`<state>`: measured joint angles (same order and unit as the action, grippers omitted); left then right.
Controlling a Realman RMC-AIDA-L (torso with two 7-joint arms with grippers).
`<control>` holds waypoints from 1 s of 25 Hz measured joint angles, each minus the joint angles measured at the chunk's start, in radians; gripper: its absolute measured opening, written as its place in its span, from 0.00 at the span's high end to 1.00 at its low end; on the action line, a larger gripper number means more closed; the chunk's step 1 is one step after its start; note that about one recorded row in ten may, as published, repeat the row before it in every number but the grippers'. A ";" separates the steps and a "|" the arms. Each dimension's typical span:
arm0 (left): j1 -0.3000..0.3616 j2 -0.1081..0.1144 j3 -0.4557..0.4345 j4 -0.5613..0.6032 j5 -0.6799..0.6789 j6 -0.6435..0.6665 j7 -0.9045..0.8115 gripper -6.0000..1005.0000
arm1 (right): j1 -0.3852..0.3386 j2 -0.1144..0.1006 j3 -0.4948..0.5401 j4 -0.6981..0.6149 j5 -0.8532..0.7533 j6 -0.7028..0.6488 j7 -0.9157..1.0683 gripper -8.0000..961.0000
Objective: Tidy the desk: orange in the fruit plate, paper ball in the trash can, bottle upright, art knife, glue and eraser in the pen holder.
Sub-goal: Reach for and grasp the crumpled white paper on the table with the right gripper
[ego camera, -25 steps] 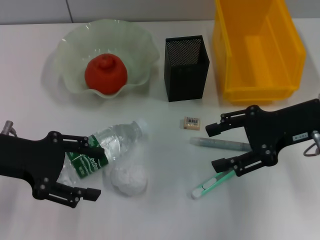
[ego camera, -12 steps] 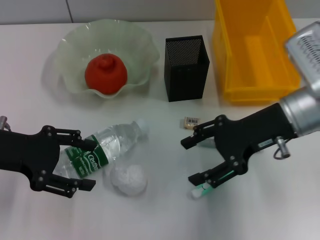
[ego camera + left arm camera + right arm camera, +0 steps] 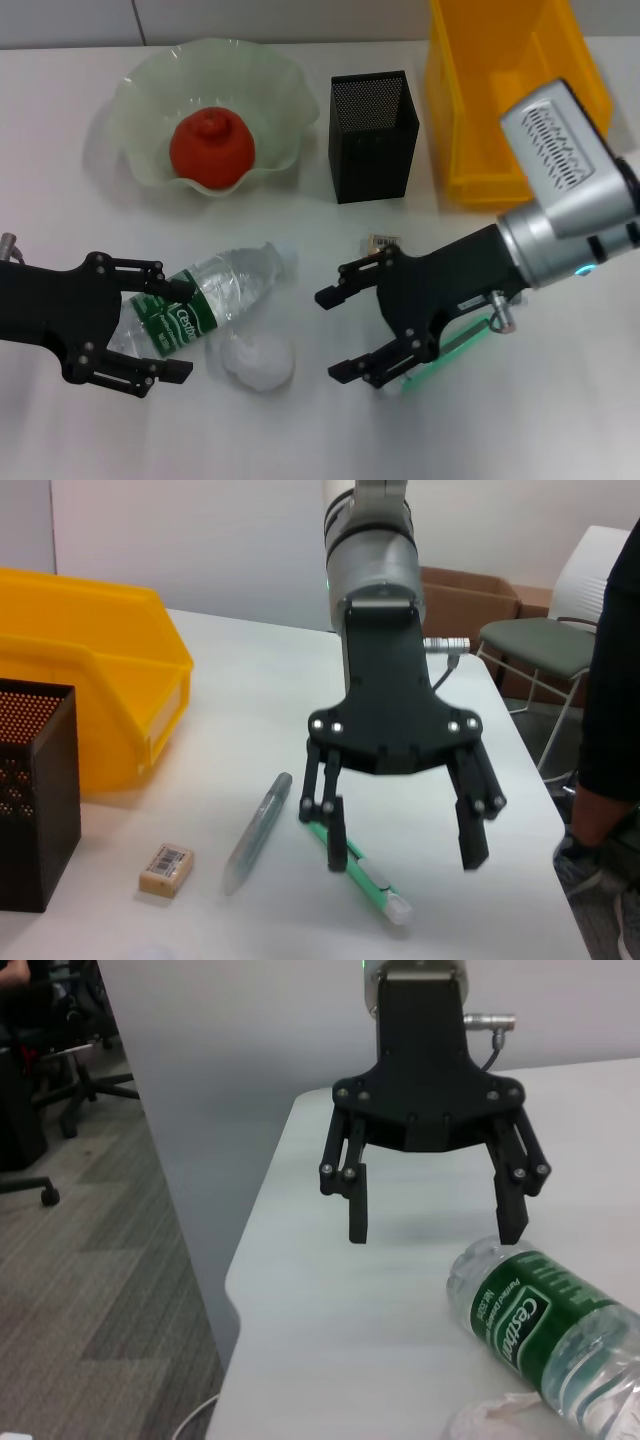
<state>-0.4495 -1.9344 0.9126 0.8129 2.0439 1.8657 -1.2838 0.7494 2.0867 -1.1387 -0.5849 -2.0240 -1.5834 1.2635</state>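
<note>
Right gripper (image 3: 342,333): fingers spread wide apart, holding nothing, hovering over the desk between the paper ball and the glue; seen head-on in the left wrist view (image 3: 403,840).
Art knife (image 3: 447,348): flat on the desk, partly hidden under the right gripper's body in the head view; in the left wrist view (image 3: 362,870) lying below the open fingers, white end toward the camera.
Glue (image 3: 257,830): flat on the desk just beside the art knife, between it and the eraser.
Eraser (image 3: 383,243): flat on the desk in front of the pen holder, near the right gripper's upper finger; also in the left wrist view (image 3: 166,868).
Left gripper (image 3: 178,328): fingers wide apart, hovering above the lower end of the bottle, not clamped; seen head-on in the right wrist view (image 3: 433,1228).
Bottle (image 3: 205,299): lying on its side, cap toward the pen holder, base end below the left fingers.
Paper ball (image 3: 257,360): on the desk, touching or just beside the bottle, between the two grippers.
Pen holder (image 3: 372,135): upright, between fruit plate and trash can.
Orange (image 3: 211,149): inside the fruit plate (image 3: 140,95).
Trash can (image 3: 505,110): at the far right of the desk, partly behind the right arm.
</note>
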 joint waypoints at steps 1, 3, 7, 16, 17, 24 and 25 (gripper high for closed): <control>0.000 0.000 0.000 0.000 0.000 0.001 0.000 0.18 | 0.001 0.001 -0.042 0.020 0.041 0.032 -0.019 0.16; 0.000 0.000 0.000 0.000 0.000 0.002 0.000 0.18 | 0.002 0.001 -0.062 0.027 0.058 0.044 -0.028 0.16; 0.000 0.000 0.000 0.003 0.000 0.004 0.000 0.18 | 0.000 0.002 -0.137 0.041 0.124 0.093 -0.045 0.16; 0.000 0.000 0.001 -0.003 -0.001 0.002 0.002 0.18 | -0.002 0.004 -0.343 0.083 0.307 0.239 -0.100 0.18; 0.000 0.000 0.002 -0.003 -0.001 0.002 0.002 0.18 | -0.002 0.005 -0.350 0.083 0.311 0.247 -0.100 0.18; 0.000 0.002 0.000 -0.003 -0.001 -0.001 0.012 0.18 | 0.001 0.006 -0.422 0.091 0.378 0.290 -0.112 0.19; -0.001 0.002 0.000 -0.003 -0.001 -0.001 0.012 0.18 | 0.001 0.006 -0.444 0.092 0.397 0.303 -0.119 0.19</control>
<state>-0.4501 -1.9328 0.9126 0.8096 2.0431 1.8647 -1.2717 0.7502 2.0923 -1.5825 -0.4926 -1.6268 -1.2805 1.1448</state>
